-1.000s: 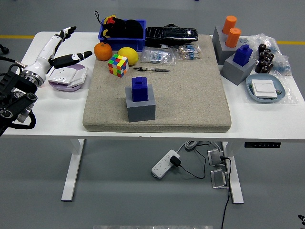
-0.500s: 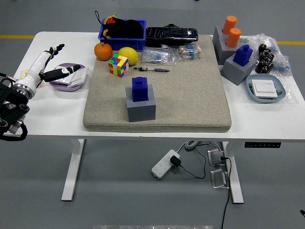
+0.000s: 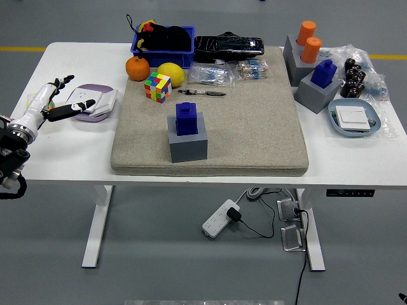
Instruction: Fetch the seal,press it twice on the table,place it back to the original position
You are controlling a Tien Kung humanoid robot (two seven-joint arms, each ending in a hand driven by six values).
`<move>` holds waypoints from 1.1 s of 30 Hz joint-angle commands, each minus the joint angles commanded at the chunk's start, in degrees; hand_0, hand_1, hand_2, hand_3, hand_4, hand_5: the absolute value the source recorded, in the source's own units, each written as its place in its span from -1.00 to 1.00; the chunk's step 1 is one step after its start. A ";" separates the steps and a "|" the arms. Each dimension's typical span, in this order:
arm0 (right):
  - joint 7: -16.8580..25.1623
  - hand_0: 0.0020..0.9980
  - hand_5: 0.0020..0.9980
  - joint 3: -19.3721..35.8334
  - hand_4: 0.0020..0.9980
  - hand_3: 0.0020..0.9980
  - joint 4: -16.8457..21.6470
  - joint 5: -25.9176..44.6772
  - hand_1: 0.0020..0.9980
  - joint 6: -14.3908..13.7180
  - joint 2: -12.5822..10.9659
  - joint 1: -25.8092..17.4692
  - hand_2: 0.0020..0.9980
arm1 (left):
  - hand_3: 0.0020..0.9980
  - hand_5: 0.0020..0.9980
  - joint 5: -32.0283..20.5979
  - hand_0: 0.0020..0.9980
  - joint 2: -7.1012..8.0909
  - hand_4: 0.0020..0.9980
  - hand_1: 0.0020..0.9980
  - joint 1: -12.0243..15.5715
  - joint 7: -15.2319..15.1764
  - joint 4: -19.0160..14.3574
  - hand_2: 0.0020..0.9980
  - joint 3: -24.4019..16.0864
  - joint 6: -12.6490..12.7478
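head view: we see our left hand (image 3: pixel 46 105) at the left edge of the white table (image 3: pixel 63 152), fingers spread and holding nothing, just beside a lilac tray with white cards (image 3: pixel 94 103). our right arm is out of sight.

the dark blue block-shaped seal (image 3: pixel 186 119) stands upright in its grey square holder (image 3: pixel 188 144) near the front of the beige felt mat (image 3: pixel 254 127), well apart from our hand. between hand and seal lie the lilac tray, bare table and the mat's left edge.

behind the seal, on the mat, sit a multicoloured puzzle cube (image 3: pixel 157 86), a black pen (image 3: pixel 201 93), an orange fruit (image 3: pixel 137 68) and a yellow lemon (image 3: pixel 171 74). further back stand a blue plastic bin (image 3: pixel 163 42) holding dark items and a black glossy pouch (image 3: pixel 228 46).

at the right we see a second blue seal on a grey holder (image 3: pixel 320 86), two orange cylinders (image 3: pixel 309 40) in a grey block, and a pale blue dish with a white pad (image 3: pixel 353 118).
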 joint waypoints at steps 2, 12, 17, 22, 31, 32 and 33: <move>-0.13 0.73 0.29 -0.13 0.80 0.50 -0.32 0.02 0.55 0.11 -0.05 0.46 0.49 | 0.87 -0.01 -0.23 0.89 0.07 0.90 0.99 -0.10 0.09 0.43 0.94 0.25 -0.06; -0.74 0.72 0.25 -0.91 0.77 0.50 -1.13 0.86 0.53 0.34 -1.00 3.69 0.48 | 0.85 -0.04 -0.05 0.88 0.73 0.85 0.97 -2.14 0.86 0.38 0.92 -0.49 -0.60; -0.98 0.72 0.21 -1.52 0.73 0.50 -1.89 1.17 0.53 0.39 -1.44 4.59 0.48 | 0.85 -0.04 -0.17 0.88 0.67 0.84 0.96 -2.27 1.12 0.78 0.92 -0.32 -0.79; -1.11 0.72 0.19 -2.11 0.71 0.49 -2.56 1.23 0.52 0.43 -1.70 5.36 0.47 | 0.85 -0.03 -0.16 0.87 0.78 0.83 0.96 -2.30 1.18 1.08 0.92 -0.32 -0.81; -1.48 0.71 0.18 -3.21 0.70 0.49 -3.04 1.57 0.52 0.72 -2.12 6.56 0.47 | 0.85 -0.02 -0.06 0.87 0.84 0.82 0.96 -2.98 1.20 1.12 0.92 -0.39 -0.84; -1.48 0.71 0.18 -3.21 0.70 0.49 -3.01 1.57 0.52 0.66 -2.10 6.64 0.47 | 0.85 -0.02 -0.10 0.87 0.88 0.82 0.96 -2.97 1.23 1.16 0.92 -0.33 -0.85; -1.48 0.71 0.18 -3.23 0.69 0.49 -3.01 1.56 0.52 0.59 -2.08 6.73 0.46 | 0.85 -0.03 -0.14 0.87 0.93 0.81 0.95 -2.91 1.28 1.21 0.92 -0.30 -0.88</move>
